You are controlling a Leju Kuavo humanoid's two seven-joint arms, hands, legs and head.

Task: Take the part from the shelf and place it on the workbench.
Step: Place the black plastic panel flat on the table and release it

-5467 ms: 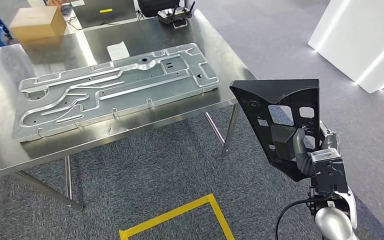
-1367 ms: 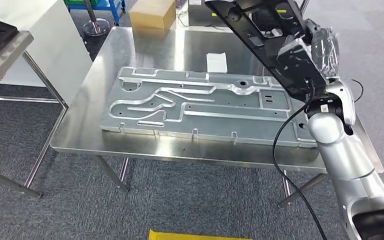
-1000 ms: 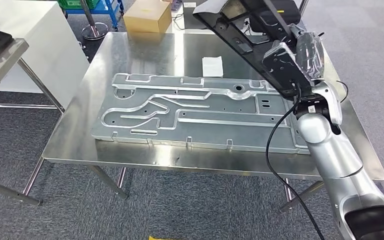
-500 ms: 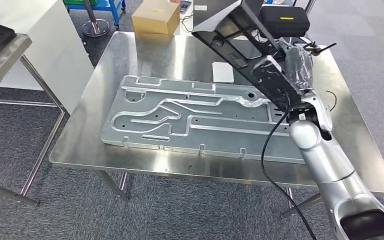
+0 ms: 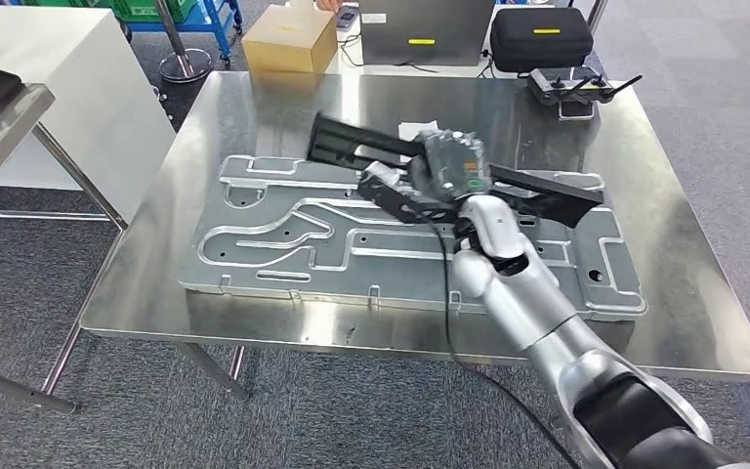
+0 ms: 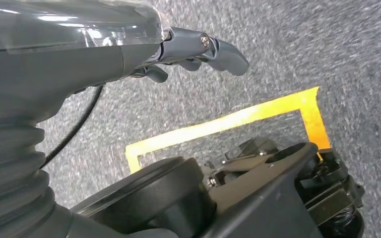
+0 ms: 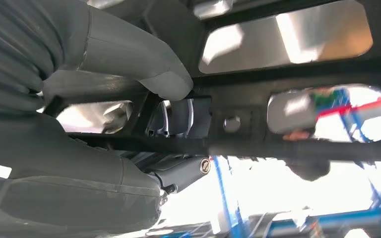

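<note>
Fingers [image 7: 129, 74] of the right hand [image 5: 449, 171] are wrapped round a bar of the black part [image 5: 537, 186], holding it tight. That part is held steeply tilted over the big metal plate [image 5: 283, 234] on the desk [image 5: 703, 293]; I cannot tell if it touches the plate yet. It looks stiff and hard, wide and full of holes, not very heavy but clumsy. The bars between the holes look like good places to hold. Down by the floor, the left hand [image 6: 198, 49] holds nothing, its fingers loosely curled.
</note>
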